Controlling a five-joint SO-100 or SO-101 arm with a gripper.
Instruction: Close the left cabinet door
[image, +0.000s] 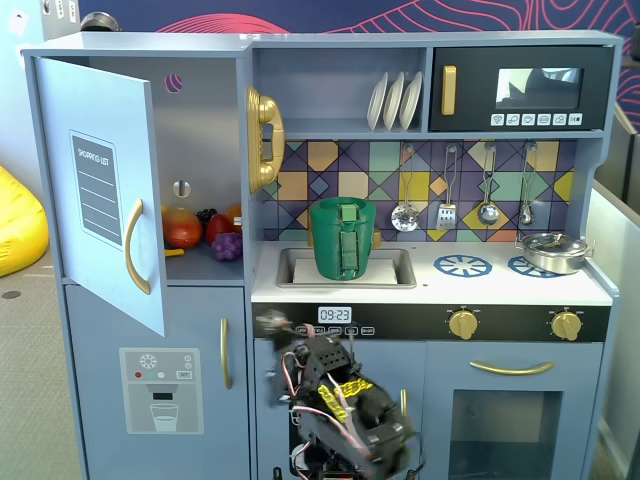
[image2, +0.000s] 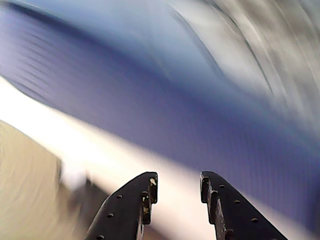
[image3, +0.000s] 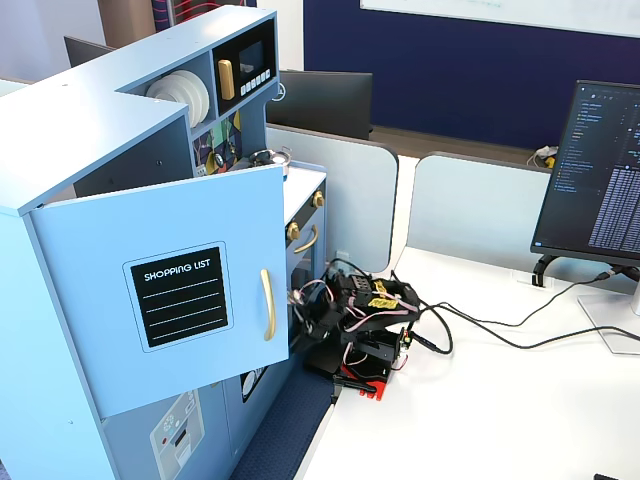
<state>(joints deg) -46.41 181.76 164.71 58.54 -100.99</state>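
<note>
The left cabinet door (image: 100, 190) is light blue with a black "SHOPPING LIST" panel and a curved gold handle (image: 135, 247). It stands swung open from the toy kitchen. In another fixed view the door (image3: 180, 290) and its handle (image3: 267, 304) face the camera. My arm is folded low in front of the kitchen, and it is blurred. My gripper (image: 273, 323) is below and to the right of the door, apart from it. It sits just right of the door's edge in the side fixed view (image3: 299, 302). In the wrist view my gripper (image2: 178, 182) is open and empty, against a blurred blue and white background.
Toy fruit (image: 205, 232) lies in the open compartment. A green pot (image: 342, 237) sits in the sink. The lower blue door with the dispenser graphic (image: 160, 385) is shut. A gold phone (image: 263, 138) hangs beside the compartment. Cables (image3: 480, 335) and a monitor (image3: 600, 175) are on the white desk.
</note>
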